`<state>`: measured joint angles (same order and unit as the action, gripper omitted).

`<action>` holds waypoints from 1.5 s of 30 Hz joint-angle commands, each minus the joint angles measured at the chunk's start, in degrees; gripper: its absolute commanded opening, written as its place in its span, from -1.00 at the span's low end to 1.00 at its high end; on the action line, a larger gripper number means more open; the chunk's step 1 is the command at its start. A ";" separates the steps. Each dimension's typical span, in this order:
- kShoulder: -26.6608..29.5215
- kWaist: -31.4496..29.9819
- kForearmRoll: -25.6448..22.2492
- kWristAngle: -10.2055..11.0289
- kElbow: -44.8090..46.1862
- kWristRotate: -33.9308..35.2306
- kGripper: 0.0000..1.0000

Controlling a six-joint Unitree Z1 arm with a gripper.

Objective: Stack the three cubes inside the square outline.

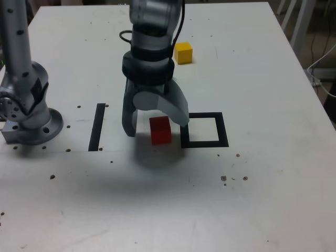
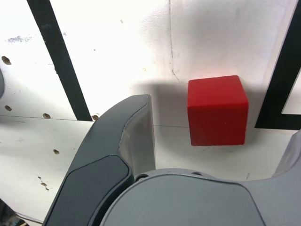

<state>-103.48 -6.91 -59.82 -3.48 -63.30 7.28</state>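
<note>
A red cube (image 1: 160, 130) sits on the white table, just to the exterior view's left of the square outline (image 1: 224, 131). My gripper (image 1: 156, 129) is above it and open, one finger (image 1: 129, 122) on each side, neither touching the cube. In the wrist view the red cube (image 2: 217, 110) lies between the dark finger (image 2: 127, 136) and the outline's tape (image 2: 282, 80), with a gap to the finger. A yellow cube (image 1: 183, 53) rests farther back, just to the exterior view's right of the arm. The inside of the square is bare white.
A straight black tape strip (image 1: 97, 127) runs along the exterior view's left of the gripper. The arm's grey base (image 1: 29, 118) stands at the far left. Small holes and specks dot the table (image 1: 262, 199).
</note>
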 commanded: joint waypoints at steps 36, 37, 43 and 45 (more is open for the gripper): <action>-6.77 2.35 1.75 -1.54 -1.32 -2.88 -0.45; -6.74 2.35 1.70 -1.55 -1.33 -2.88 -0.45; -6.56 2.36 1.45 -1.62 -1.41 -2.90 -0.45; -6.54 2.35 1.34 -1.62 -1.56 -2.92 -0.45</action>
<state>-110.36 -4.66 -58.25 -5.03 -64.60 4.46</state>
